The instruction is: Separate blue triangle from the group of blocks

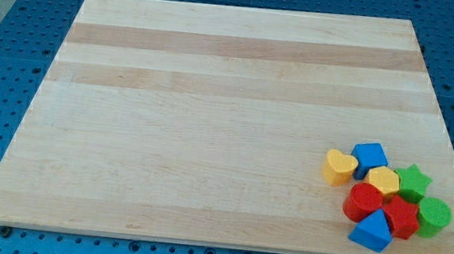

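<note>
Pressing against the red blocks (381, 209) at the cluster's bottom edge, the blue triangle (371, 232) could be pushed off the board (213, 100) if nudged downward; my tip is not shown, seemingly withdrawn.

the board (211, 117) was pale wood, planks glued side by side, grain running along its length, smooth with a soft matt sheen. under it lay a blue table (18, 20), dotted all over with small holes, looking like painted metal with a faint gloss. the blocks, among them the blue triangle (370, 233) and yellow heart (339, 167), had smooth, evenly coloured, matt faces. the tip did not show.
</note>
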`<action>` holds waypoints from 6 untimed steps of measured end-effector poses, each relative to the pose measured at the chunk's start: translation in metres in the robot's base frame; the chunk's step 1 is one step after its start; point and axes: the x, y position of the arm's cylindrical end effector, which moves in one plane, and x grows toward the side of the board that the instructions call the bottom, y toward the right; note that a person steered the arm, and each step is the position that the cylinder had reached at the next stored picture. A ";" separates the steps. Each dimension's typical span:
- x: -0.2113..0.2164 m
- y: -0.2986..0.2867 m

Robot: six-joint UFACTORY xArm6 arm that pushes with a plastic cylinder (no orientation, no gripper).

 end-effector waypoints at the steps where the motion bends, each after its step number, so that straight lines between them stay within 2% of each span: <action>1: 0.001 -0.027; 5: 0.001 -0.212; 6: 0.001 -0.239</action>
